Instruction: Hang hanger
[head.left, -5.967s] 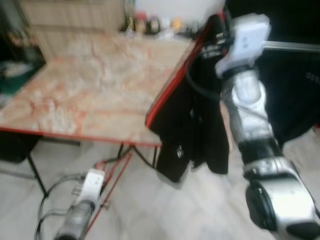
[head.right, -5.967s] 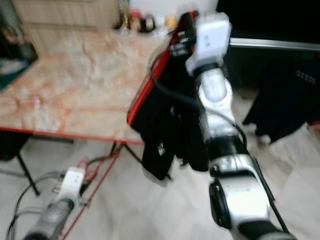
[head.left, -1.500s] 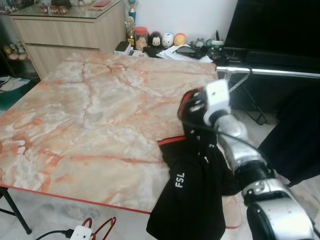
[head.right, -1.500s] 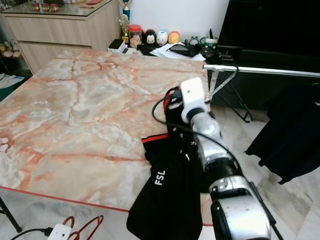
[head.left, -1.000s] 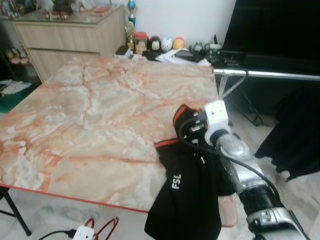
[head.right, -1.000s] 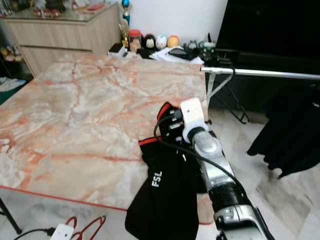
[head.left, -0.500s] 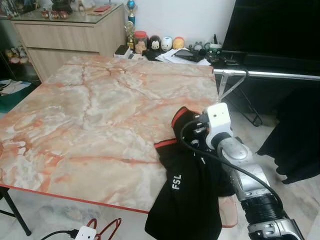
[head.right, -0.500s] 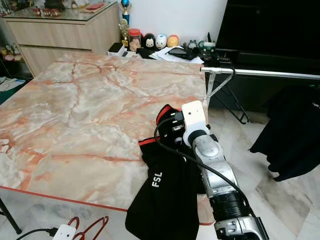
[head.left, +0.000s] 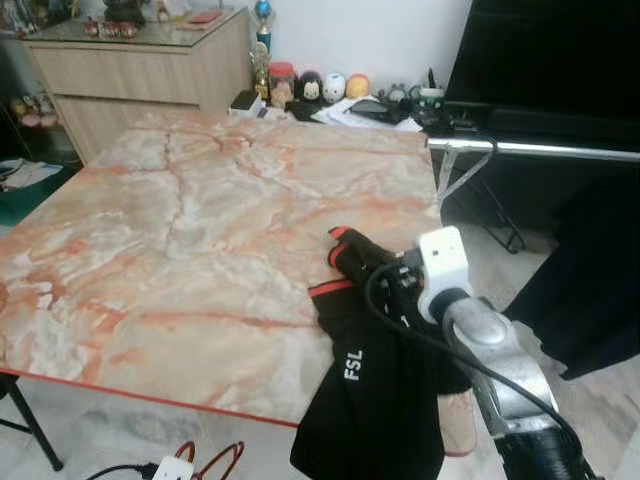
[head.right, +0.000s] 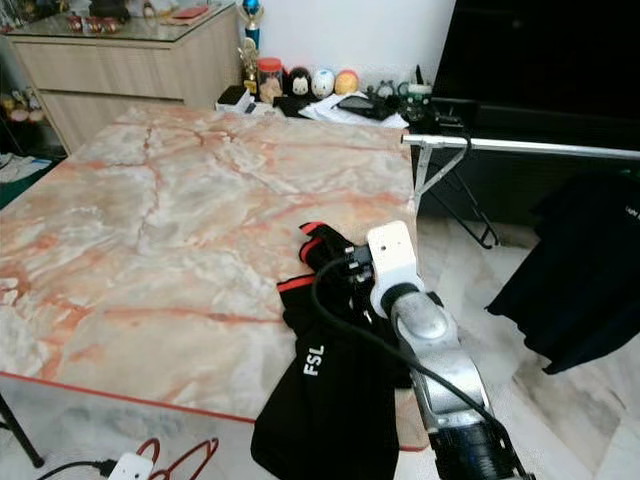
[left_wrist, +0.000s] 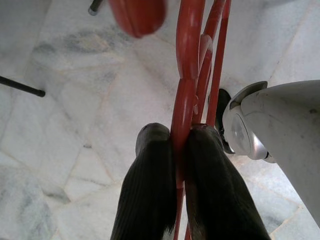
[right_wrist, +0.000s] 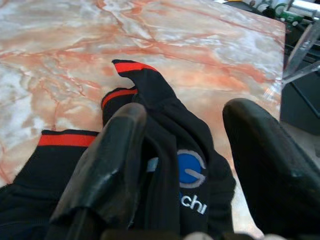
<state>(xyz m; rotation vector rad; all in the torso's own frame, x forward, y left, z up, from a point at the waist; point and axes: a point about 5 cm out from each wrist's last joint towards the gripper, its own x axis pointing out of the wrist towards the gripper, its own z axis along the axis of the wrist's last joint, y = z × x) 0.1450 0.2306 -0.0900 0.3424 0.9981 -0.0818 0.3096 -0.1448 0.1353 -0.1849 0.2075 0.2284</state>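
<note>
A black garment (head.left: 375, 385) with red trim and white "FSL" lettering lies on the marble table's (head.left: 180, 230) near right corner and hangs over its edge. My right gripper (right_wrist: 185, 115) hovers open just above the garment's collar; one black finger (right_wrist: 107, 160) touches the cloth. My left gripper (left_wrist: 175, 132) hangs low over the floor, shut on a red hanger (left_wrist: 186, 65), which rises between its two fingers.
A metal clothes rail (head.left: 540, 150) runs to the right of the table, with a dark garment (head.left: 590, 290) hanging from it. A wooden cabinet (head.left: 130, 60) and small items stand behind the table.
My right gripper has lowered the black garment's collar and opened. The collar, held raised before, now lies on the table.
</note>
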